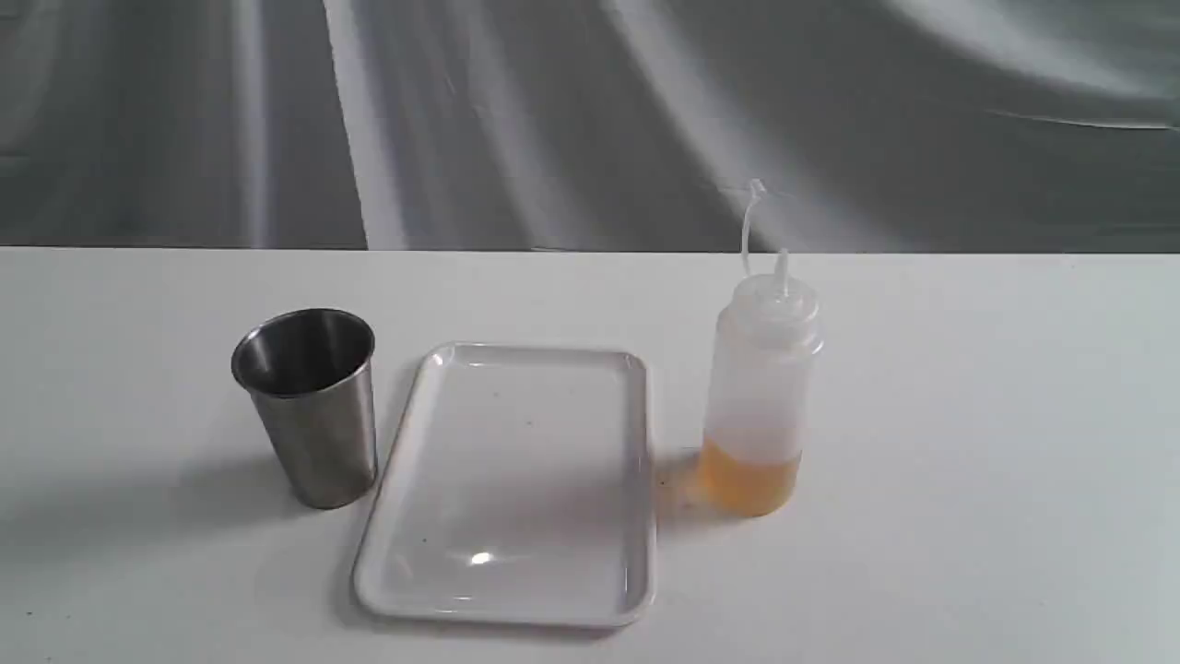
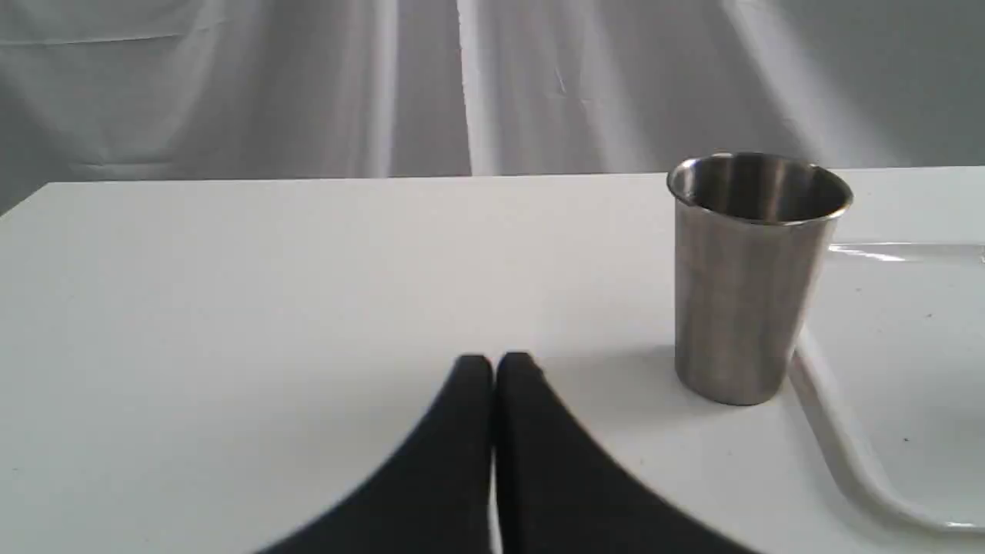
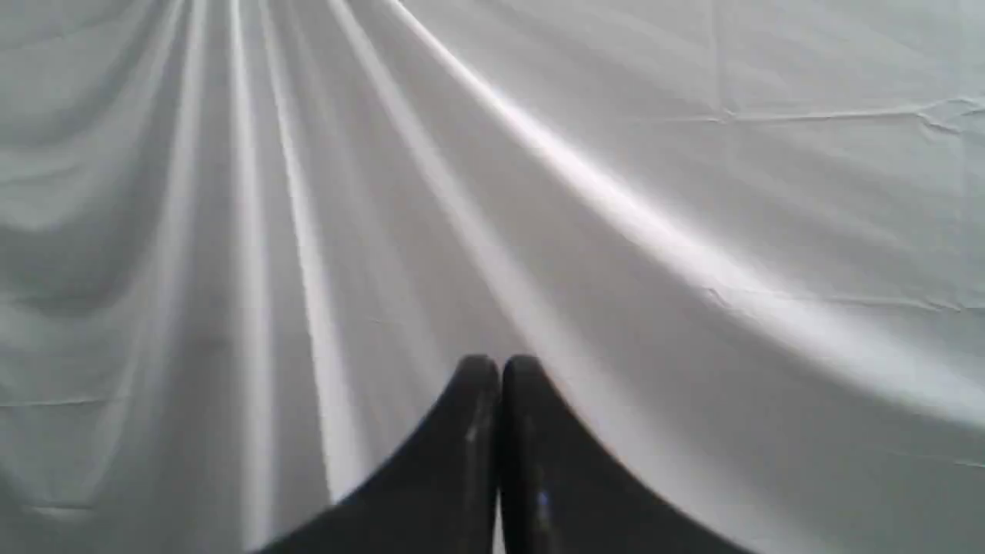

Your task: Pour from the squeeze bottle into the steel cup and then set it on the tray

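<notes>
Steel cup [image 1: 309, 406] and squeeze bottle [image 1: 758, 406] stand upright either side of the tray [image 1: 516, 480], so your pour likely crosses it. Left hand [image 2: 494, 362], right hand [image 3: 499, 362]: both closed, empty.

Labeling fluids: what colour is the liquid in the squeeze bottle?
Amber, in the squeeze bottle; exterior view.

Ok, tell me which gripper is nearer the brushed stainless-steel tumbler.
Left, most likely. The left gripper, shut, sits low over the white table with the brushed steel cup close ahead. The right gripper, shut, faces only grey draped cloth, no cup in sight.
</notes>
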`<state>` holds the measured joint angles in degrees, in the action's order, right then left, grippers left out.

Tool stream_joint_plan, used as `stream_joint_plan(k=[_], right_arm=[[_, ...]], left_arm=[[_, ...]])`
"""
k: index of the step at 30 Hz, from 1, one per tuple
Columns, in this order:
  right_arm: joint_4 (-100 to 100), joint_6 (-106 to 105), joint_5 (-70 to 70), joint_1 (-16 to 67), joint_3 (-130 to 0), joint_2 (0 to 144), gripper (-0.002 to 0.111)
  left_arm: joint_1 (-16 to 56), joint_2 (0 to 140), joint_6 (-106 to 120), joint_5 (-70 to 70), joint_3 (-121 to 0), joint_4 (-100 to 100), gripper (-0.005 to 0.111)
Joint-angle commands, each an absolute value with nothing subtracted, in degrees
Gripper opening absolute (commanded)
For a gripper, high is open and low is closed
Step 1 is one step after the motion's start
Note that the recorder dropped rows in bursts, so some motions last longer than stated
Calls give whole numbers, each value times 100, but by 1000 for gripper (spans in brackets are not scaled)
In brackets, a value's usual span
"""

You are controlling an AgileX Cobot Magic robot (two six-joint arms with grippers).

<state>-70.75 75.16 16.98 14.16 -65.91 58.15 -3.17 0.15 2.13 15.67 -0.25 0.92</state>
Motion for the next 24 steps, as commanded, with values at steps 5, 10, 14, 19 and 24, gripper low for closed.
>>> stream_joint_plan(k=[5,10,14,19,24], right_arm=[[-5882,6299,3156,1814,-6681,5893,0],[-4801,5848,2827,2004,-6640,5893,0],[-4590,5848,2426,2005,-6283,5893,0],[-4938,5824,1995,2005,-5740,5893,0],[-4788,5824,1067,2005,-5158,5893,0]], left_arm=[[-271,0,209,1524,0,96,0],[-271,0,209,1524,0,96,0],[-271,0,196,1524,0,96,0],[-271,0,196,1524,0,96,0],[-271,0,196,1524,0,96,0]])
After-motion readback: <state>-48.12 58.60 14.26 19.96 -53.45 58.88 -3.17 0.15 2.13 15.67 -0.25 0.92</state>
